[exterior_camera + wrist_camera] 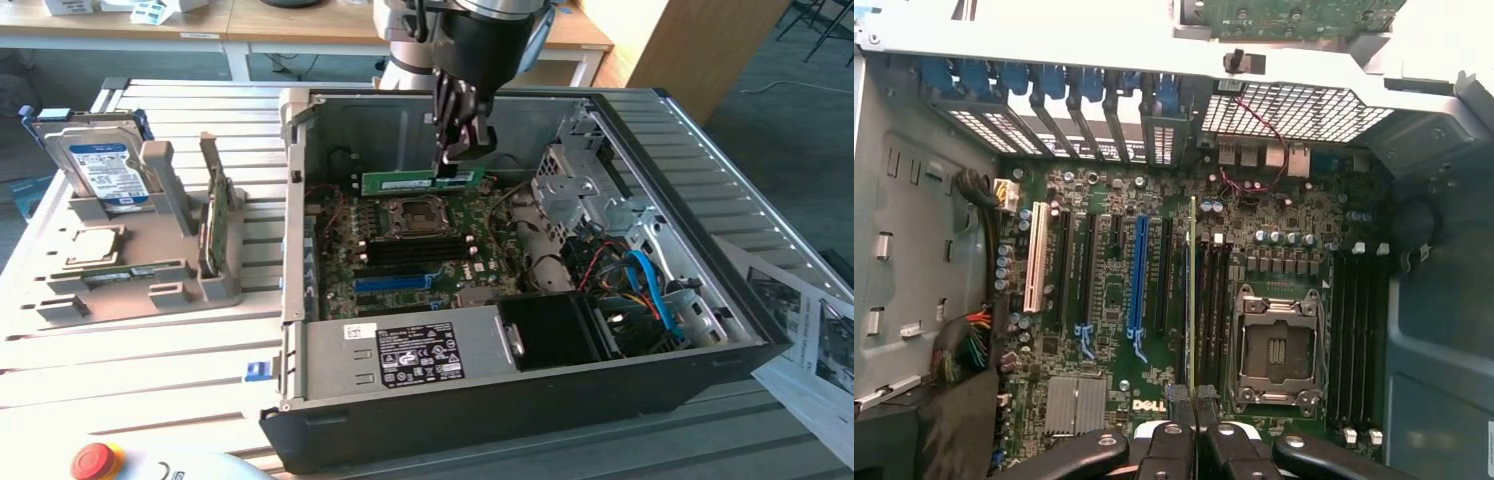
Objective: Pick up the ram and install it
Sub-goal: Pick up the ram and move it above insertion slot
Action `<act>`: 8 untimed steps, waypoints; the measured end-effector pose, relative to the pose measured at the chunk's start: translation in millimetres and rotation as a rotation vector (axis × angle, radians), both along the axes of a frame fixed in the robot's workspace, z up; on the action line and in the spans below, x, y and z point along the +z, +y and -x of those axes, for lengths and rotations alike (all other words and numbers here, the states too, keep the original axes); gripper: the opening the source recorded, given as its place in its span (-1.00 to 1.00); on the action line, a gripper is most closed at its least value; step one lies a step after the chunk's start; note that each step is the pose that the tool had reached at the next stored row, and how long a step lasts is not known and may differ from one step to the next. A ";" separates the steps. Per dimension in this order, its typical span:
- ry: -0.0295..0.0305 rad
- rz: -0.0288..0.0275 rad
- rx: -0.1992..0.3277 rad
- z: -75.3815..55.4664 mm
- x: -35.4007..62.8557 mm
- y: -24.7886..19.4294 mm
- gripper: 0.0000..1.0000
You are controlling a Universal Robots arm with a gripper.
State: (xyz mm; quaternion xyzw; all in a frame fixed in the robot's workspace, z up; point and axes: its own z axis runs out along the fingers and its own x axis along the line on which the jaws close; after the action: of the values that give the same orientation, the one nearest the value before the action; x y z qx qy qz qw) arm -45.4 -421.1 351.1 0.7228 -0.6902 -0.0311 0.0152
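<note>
Inside the open computer case (747,330), my gripper (461,152) is shut on the ram (416,183), a long, thin green stick with a whitish label. The ram lies level, well above the motherboard (400,255), at the near side of the CPU socket (411,215). In the wrist view the ram (1192,290) shows edge-on as a thin line running out from between my fingertips (1176,398). It hangs over the black memory slots (1214,300) beside the CPU socket (1274,350). It touches no slot.
A long blue slot (1137,280) and a white slot (1034,260) lie further along the board. The power supply (407,355) and drive cage (581,185) crowd the case. At the exterior view's left, a grey tray (134,290) holds a hard drive (107,165) and a broader green card (214,215).
</note>
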 end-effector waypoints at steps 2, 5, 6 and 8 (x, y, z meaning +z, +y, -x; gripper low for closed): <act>0.0000 -0.0001 0.000 0.0 -1.7 0.0 -0.76; -0.0001 -0.0001 0.000 0.0 -3.9 0.0 -0.76; 0.0000 0.0000 0.000 0.0 -4.5 0.0 -0.76; -0.0001 -0.0001 0.000 0.0 -5.8 0.0 -0.76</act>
State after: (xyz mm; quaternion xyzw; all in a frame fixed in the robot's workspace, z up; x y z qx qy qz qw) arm -45.4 -421.1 345.3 0.7228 -0.6902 -0.0311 0.0151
